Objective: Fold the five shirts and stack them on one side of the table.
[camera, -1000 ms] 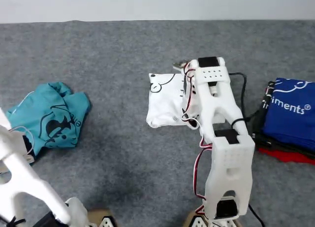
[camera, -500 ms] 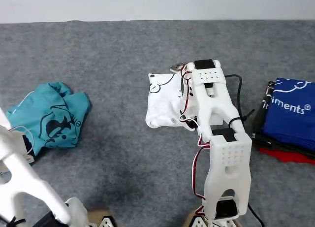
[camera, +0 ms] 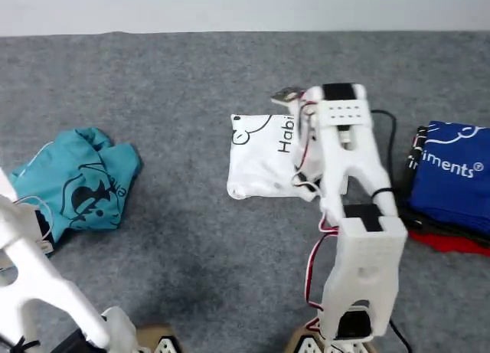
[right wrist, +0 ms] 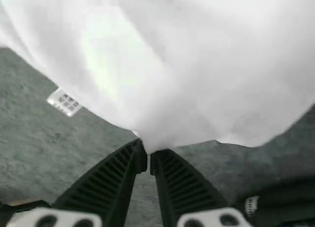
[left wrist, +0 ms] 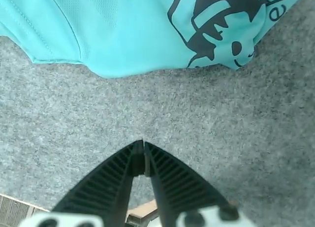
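Note:
A folded white shirt with black print lies at the middle of the grey table. My right gripper is at its near right corner. In the right wrist view the fingers are shut, pinching an edge of the white shirt, which drapes from the tips. A crumpled teal shirt with a dark print lies at the left. My left gripper hovers shut and empty over bare carpet just short of the teal shirt.
A stack of folded shirts sits at the right edge, blue on top, black and red beneath. The left arm's white body fills the near left corner. Grey carpet lies open between the shirts.
My right arm has swung right and slightly farther away, uncovering more of the print on the white shirt. The left arm and teal shirt have not moved.

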Tool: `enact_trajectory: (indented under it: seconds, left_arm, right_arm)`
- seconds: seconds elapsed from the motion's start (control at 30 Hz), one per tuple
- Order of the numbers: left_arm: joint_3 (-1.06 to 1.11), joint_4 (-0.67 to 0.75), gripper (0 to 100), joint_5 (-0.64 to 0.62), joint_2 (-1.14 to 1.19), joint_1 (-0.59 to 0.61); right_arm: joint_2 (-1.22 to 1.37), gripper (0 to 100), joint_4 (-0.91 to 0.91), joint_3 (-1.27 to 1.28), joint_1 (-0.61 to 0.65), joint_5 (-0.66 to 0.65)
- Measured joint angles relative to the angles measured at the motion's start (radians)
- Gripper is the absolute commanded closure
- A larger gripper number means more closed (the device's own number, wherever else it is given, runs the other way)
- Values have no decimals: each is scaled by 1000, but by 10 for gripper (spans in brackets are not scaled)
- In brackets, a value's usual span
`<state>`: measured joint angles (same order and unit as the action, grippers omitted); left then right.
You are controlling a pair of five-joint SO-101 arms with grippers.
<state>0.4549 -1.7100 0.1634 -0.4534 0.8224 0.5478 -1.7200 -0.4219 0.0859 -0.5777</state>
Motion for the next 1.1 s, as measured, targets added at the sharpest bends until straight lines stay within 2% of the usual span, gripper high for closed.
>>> enact_trajectory:
  seconds: [0.27,0.43,0.53,0.7,0.77,0.97,1.1]
  left_arm:
    - [0,0,995,0,0,0]
    - [0,0,995,0,0,0]
    - [0,0,995,0,0,0]
    - [0,0,995,0,0,0]
    - [0,0,995,0,0,0]
    - [0,0,995,0,0,0]
    - [0,0,995,0,0,0]
  right_arm:
    - [-3,987,81,0,-186,-172]
    - [-3,984,101,0,-224,-215]
    - [-3,946,135,0,-221,-218]
    - [-3,805,146,0,-221,-218]
    - [-6,781,146,0,-219,-195]
    - [-98,800,133,-32,-198,-75]
    - [-152,959,44,-34,-94,-60]
